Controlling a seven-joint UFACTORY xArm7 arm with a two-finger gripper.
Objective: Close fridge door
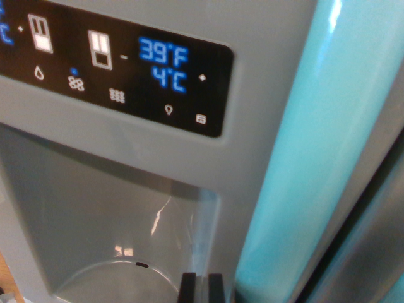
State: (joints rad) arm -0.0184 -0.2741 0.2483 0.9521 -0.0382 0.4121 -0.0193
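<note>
- Presently, wrist view: fridge door (126, 189) fills the frame, display panel (113, 63) reading 39°F, dispenser recess (113, 240) below.
- Gripper (202, 287): fingertips together, holding nothing, close to the door face.
- Progress: dark gap at right edge; closure seemingly near, unconfirmed.

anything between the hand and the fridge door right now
Nothing visible. The hand shows only as two dark fingertips at the bottom edge, directly in front of the fridge door by its dispenser recess, below the control panel. Whether they touch the door cannot be told.
</note>
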